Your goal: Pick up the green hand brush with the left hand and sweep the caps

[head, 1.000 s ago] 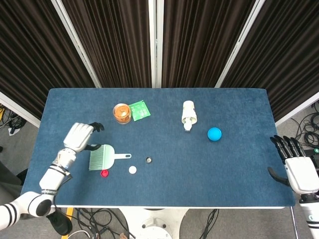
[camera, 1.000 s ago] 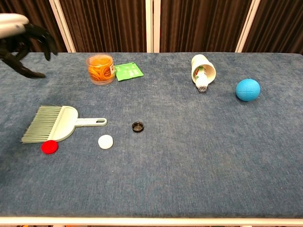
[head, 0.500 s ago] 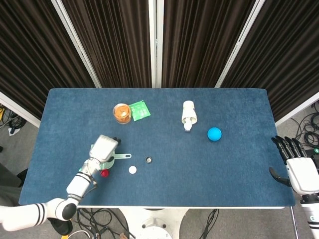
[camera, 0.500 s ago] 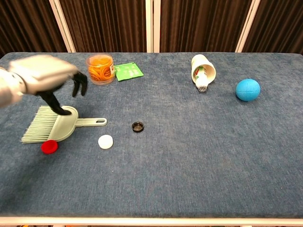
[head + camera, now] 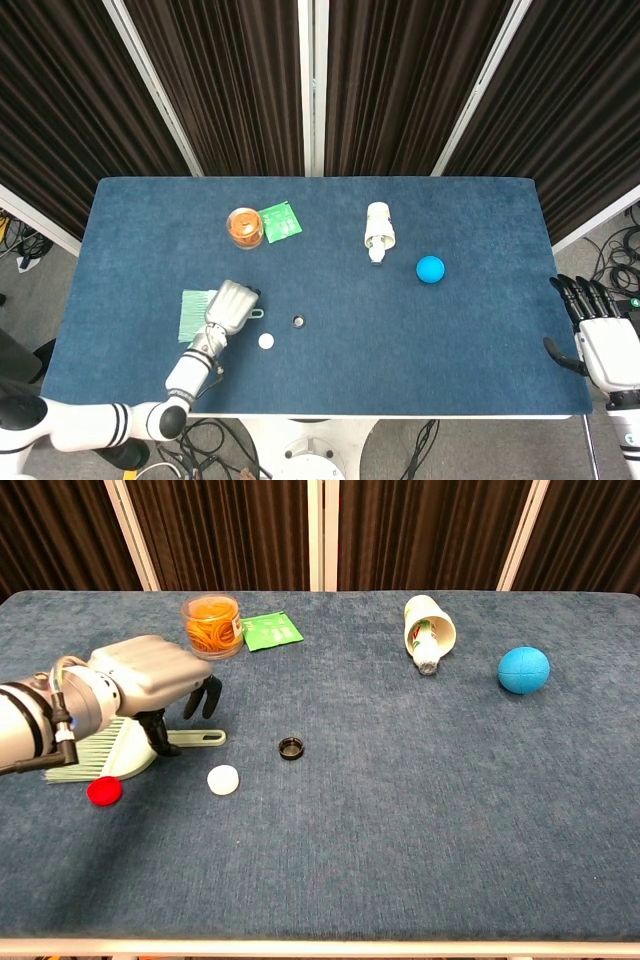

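The pale green hand brush [image 5: 116, 754] lies flat on the blue table, bristles [image 5: 193, 312] pointing left and handle [image 5: 201, 738] pointing right. My left hand [image 5: 152, 679] is down at the brush body and handle, fingers spread downward and holding nothing; in the head view the left hand [image 5: 228, 310] covers most of the brush. A red cap [image 5: 103, 791] sits just in front of the bristles. A white cap [image 5: 223, 779] and a black cap [image 5: 291, 747] lie to the right of the brush. My right hand [image 5: 603, 342] stays open beyond the table's right edge.
A clear jar of orange rubber bands [image 5: 211, 625] and a green packet [image 5: 271, 630] sit at the back left. A tipped white bottle [image 5: 428, 629] and a blue ball [image 5: 524, 669] lie at the back right. The table's front edge [image 5: 320, 942] is near.
My left hand has swung from the table's far left to the right, coming down over the brush. Brush and caps have not moved. The right hand has barely moved.
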### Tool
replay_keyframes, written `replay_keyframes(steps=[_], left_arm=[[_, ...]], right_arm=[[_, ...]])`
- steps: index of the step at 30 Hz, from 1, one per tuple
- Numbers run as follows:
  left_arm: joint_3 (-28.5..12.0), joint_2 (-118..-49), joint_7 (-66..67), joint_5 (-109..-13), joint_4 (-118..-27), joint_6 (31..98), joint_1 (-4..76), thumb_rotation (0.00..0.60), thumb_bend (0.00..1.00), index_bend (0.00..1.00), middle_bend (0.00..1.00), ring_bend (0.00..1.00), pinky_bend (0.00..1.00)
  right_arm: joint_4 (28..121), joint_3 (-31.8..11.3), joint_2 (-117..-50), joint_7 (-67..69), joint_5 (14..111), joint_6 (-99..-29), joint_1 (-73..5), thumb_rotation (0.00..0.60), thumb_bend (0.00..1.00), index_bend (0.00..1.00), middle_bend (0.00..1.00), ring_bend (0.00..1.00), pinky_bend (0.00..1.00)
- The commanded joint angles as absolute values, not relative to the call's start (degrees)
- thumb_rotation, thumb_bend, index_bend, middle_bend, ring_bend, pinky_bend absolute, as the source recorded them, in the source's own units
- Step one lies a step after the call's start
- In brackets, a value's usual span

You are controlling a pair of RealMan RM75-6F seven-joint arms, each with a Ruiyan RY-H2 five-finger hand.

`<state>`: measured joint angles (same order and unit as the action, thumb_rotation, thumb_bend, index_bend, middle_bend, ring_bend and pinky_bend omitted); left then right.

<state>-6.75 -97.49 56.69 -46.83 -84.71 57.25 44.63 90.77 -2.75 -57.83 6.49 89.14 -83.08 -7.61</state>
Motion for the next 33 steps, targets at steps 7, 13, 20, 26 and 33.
replay_keyframes(steps=[7,13,20,26,33], left_arm=[[-5.4,-98.4,58.3,-42.5,-83.3,57.4,46.4,0.600,0.19,0.41,0.46,0.79,0.95],[-4.5,-99.1,58.1,-42.4,-82.6,58.0,47.0,0.600,0.20,0.43,0.47,0.79,0.95],[-2.9,-99.7,58.3,-43.3,-81.9,59.0,47.2,0.600,0.21,0.44,0.49,0.80,0.95],[-2.5,-99.5,56.2,-44.3,-81.4,58.4,47.0,0.600,0.29,0.47,0.52,0.83,0.98],[-1.8,-96.1,45.0,-53.8,-81.5,56.8,45.5,0.600,0.41,0.52,0.57,0.85,1.00]], right_arm=[[90.4,-2.7,-58.1,6.7,88.9,-82.8,-7.6,0.600,0.20,0.00,0.07,0.00,0.00],[90.5,-2.8,-58.0,6.6,88.6,-82.6,-7.6,0.600,0.20,0.00,0.07,0.00,0.00],[90.5,-2.8,-58.0,6.4,88.4,-82.5,-7.5,0.600,0.20,0.00,0.07,0.00,0.00],[90.5,-2.8,-58.0,6.6,88.4,-82.4,-7.5,0.600,0.19,0.00,0.07,0.00,0.00],[90.6,-2.8,-57.9,6.7,88.4,-82.6,-7.4,0.600,0.17,0.00,0.07,0.00,0.00]])
